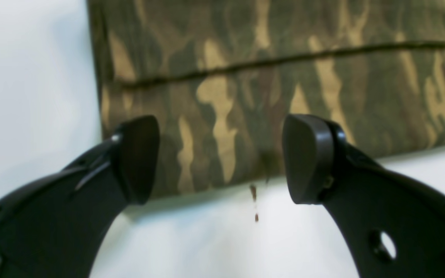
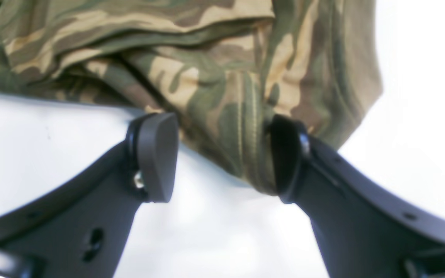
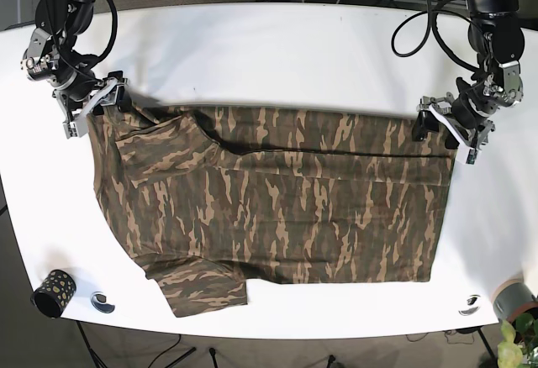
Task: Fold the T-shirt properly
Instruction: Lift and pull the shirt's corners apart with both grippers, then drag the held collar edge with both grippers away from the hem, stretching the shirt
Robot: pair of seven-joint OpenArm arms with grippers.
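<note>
The bunched sleeve could slip from the right gripper (image 2: pixel 222 158) because only its edge lies between the spread fingers, touching one pad. The shirt (image 3: pixel 277 200) lies flat mid-table. The left gripper (image 1: pixel 220 158) is also spread, straddling the folded hem corner.

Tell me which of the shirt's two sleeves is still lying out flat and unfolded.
The sleeve at the near-left corner of the T-shirt in the base view: it sticks out flat past the side edge. The far sleeve, by the right gripper, is folded over onto the body.
</note>
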